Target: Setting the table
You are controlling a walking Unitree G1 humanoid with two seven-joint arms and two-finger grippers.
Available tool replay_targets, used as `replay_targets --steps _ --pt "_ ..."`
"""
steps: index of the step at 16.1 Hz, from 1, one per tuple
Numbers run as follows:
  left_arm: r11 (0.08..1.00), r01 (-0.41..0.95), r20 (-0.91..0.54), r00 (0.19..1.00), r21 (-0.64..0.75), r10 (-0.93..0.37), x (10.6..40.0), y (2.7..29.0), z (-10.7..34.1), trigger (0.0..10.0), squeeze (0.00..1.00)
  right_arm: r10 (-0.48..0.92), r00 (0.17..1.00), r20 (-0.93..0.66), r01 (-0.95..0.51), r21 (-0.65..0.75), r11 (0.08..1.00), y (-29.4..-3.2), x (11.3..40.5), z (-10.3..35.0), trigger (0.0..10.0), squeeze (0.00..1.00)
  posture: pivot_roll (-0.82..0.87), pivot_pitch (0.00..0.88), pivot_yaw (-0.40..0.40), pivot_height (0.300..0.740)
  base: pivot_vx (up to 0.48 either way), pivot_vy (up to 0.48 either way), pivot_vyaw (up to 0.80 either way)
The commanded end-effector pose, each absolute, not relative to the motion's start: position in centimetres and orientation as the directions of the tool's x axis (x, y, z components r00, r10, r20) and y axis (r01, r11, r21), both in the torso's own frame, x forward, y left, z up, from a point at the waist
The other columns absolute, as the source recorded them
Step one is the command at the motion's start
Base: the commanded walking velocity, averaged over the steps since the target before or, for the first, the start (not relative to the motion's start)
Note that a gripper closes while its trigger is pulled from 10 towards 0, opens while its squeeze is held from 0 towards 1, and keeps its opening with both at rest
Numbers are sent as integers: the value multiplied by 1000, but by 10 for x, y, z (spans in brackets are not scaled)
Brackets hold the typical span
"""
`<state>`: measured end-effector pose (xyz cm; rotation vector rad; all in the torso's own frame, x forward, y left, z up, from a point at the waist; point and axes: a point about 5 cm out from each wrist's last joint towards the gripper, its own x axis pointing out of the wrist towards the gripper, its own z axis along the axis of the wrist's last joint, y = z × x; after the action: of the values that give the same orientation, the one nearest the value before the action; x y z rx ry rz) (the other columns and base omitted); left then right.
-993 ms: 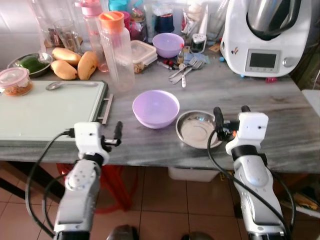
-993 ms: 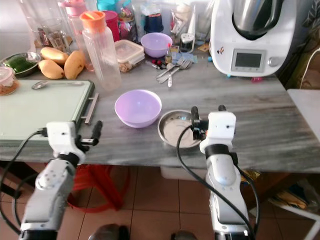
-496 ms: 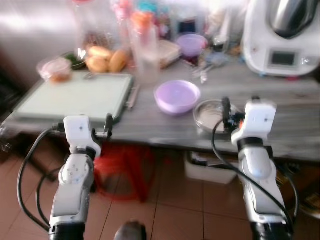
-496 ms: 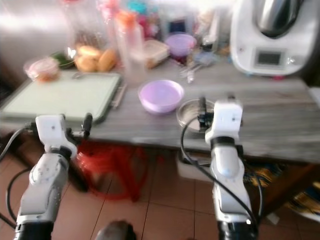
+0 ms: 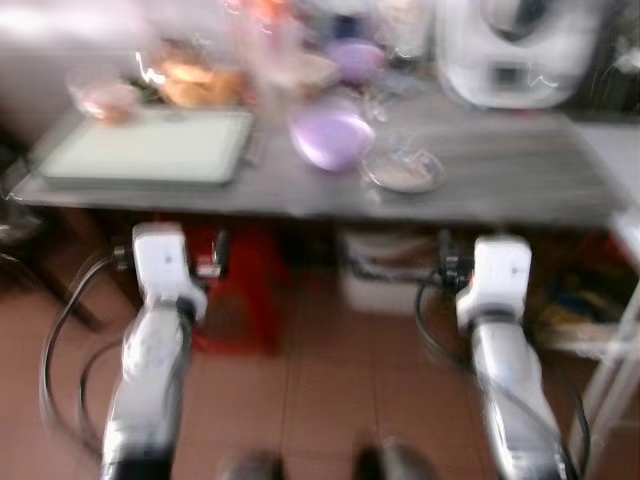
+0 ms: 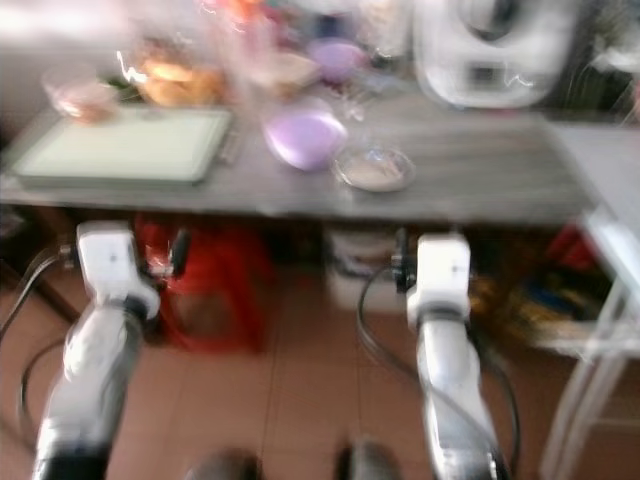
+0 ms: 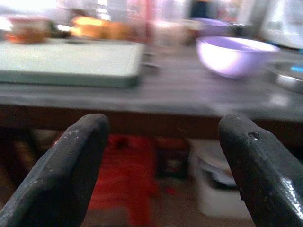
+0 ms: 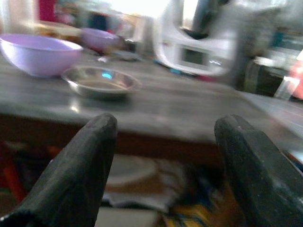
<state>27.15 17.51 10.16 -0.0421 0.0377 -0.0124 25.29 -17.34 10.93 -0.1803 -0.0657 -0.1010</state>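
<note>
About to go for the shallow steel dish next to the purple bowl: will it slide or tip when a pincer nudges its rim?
The shallow round steel dish looks thin and light, so it will probably skate on the smooth grey stone tabletop. Its low, flared rim suggests it may tilt if pressed from above. The lilac plastic bowl beside it could get bumped.

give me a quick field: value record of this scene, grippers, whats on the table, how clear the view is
view: head views blurred, robot stands back from the table
left gripper: open, holding nothing, in front of the table edge, facing it
right gripper: open, holding nothing, in front of the table edge, facing it
purple bowl: upright near the front edge
metal dish: beside the purple bowl, on its right
tray: pale, on the left part of the table
second purple bowl: further back
white kitchen machine: back right
floor: reddish tiles
</note>
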Motion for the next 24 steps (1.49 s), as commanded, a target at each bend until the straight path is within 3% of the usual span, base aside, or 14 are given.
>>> replay_targets --steps 1,3,9,11,13,14,16,21,24 --pt "999 19 -47 999 -39 -20 268 172 98 10000 0 -107 988 112 124 -154 980 -175 254 118 10000 0 -30 0 16 740 -394 0 0" --pt "997 49 -49 997 -52 -51 263 161 94 10000 0 -150 985 80 159 -136 978 -184 253 112 10000 0 -19 0 9 740 0 0 0" --pt "997 61 -30 998 -50 -63 261 161 97 10000 0 -131 989 65 138 -121 983 -182 258 113 10000 0 -9 0 -10 740 0 0 0" --pt "997 60 -33 998 -50 -62 260 161 96 10000 0 -143 988 61 150 -116 982 -184 258 113 10000 0 -8 0 -18 740 0 -296 0" --pt "997 56 -42 997 -55 -58 259 160 94 10000 0 -140 988 65 151 -215 965 -183 260 111 10000 0 -6 0 -24 740 0 -324 0" --pt "997 55 -41 997 -56 -58 259 160 95 10000 0 -106 992 66 116 -178 977 -179 260 110 10000 0 -6 0 -25 740 0 -330 0" --pt "997 56 -44 997 -56 -59 259 159 95 10000 0 -80 994 72 96 -251 963 -175 259 110 10000 0 -6 0 -27 740 0 -405 0" --pt "997 62 -47 997 -53 -65 262 159 97 10000 0 -2 999 37 6 -112 994 -165 255 105 10000 0 -7 0 -17 740 0 -461 0" --pt "997 62 -40 997 -52 -64 264 158 100 10000 0 -27 999 35 33 -175 984 -169 257 105 10000 0 -2 0 -17 740 0 -461 0"
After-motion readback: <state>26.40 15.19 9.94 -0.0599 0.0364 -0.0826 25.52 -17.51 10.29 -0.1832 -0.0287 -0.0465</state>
